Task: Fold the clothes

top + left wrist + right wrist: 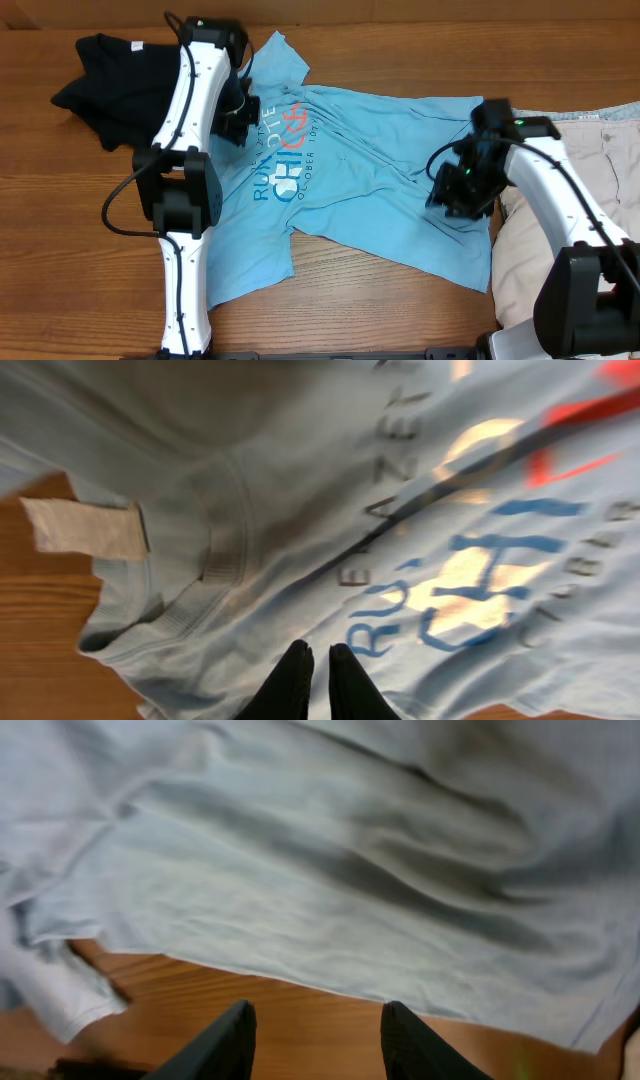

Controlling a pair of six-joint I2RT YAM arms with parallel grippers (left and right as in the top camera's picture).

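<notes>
The light blue T-shirt (370,170) lies spread face up across the middle of the wooden table, its lettering toward the left. My left gripper (240,112) hovers over the shirt by the collar. In the left wrist view its fingers (320,652) are nearly together above the lettered cloth (300,510), with nothing seen held. My right gripper (452,195) is at the shirt's right part. In the right wrist view its fingers (318,1015) are open and empty over bare wood, just short of the shirt's edge (350,850).
A black garment (110,80) lies crumpled at the back left, beside the left arm. Beige shorts (615,150) lie at the right edge under the right arm. Bare wooden table (400,300) shows along the front. A white neck label (85,528) shows at the collar.
</notes>
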